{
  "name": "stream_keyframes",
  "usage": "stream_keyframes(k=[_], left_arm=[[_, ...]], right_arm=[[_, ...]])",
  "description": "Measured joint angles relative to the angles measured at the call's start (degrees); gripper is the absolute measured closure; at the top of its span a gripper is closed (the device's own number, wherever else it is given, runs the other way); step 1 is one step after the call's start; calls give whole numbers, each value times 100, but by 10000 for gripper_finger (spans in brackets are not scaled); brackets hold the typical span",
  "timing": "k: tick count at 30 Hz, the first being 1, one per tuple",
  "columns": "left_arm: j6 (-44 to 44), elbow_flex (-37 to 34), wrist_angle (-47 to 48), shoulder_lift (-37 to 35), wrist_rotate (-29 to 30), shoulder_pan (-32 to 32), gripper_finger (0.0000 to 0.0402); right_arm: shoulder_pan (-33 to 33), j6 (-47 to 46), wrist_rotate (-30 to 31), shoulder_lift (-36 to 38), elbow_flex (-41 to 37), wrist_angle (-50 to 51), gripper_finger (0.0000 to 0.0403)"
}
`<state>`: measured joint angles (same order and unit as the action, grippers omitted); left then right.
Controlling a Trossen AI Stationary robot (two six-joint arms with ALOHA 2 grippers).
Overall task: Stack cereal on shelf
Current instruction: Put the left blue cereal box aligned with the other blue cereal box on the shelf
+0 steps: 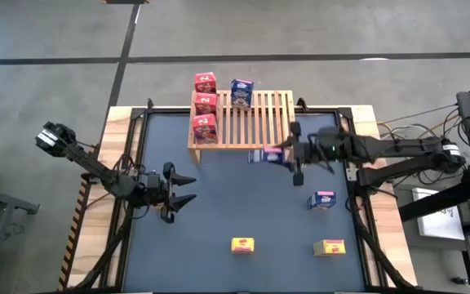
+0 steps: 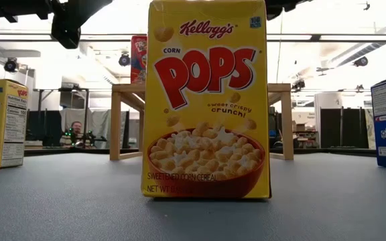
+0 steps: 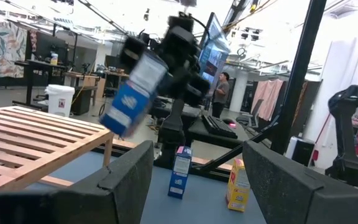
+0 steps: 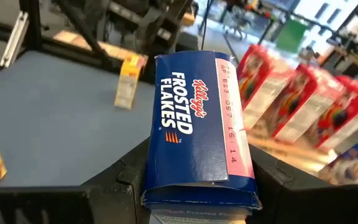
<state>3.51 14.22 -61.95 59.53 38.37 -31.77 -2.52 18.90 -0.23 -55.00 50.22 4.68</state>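
The wooden slatted shelf (image 1: 247, 121) stands at the table's far edge. Three red cereal boxes (image 1: 205, 104) stand in a row on its left end, and a blue box (image 1: 241, 92) stands beside them at the back. My right gripper (image 1: 280, 155) is shut on another blue box (image 1: 265, 156), just in front of the shelf. It also shows in the left wrist view (image 3: 128, 94). A third blue box (image 1: 322, 200) and two yellow boxes (image 1: 242, 244) (image 1: 330, 247) stand on the table. My left gripper (image 1: 182, 189) is open and empty at the table's left. My right gripper pinches the blue Frosted Flakes box near one end (image 4: 166, 186) between its two fingers, one on each of two opposite faces. The fingers reach in about level from the table's right. The box is lifted clear of the table and tilted (image 3: 128, 94), its free end toward the table's left.
A black frame (image 1: 137, 163) borders the dark mat. Open mat lies between my two grippers and in front of the shelf. The shelf's right part (image 1: 272, 114) has bare slats. A person (image 3: 221, 93) stands in the room beyond the table.
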Motion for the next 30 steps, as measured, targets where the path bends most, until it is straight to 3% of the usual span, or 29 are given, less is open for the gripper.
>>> stream_keyframes(k=[8, 12, 21, 30], left_arm=[[-146, 1, 88, 0, 9, 6, 170], [-56, 1, 87, 0, 13, 13, 170], [20, 1, 118, 7, 9, 11, 170], [22, 1, 312, 7, 5, 11, 170]], right_arm=[[-2053, 170, -1601, -688, 821, -208, 236], [-2598, 161, -2330, -1487, 1499, 11, 236], [-2789, 529, -2589, -3055, 3051, 1099, 236], [-2879, 781, -2558, -3750, 3888, 1782, 236]])
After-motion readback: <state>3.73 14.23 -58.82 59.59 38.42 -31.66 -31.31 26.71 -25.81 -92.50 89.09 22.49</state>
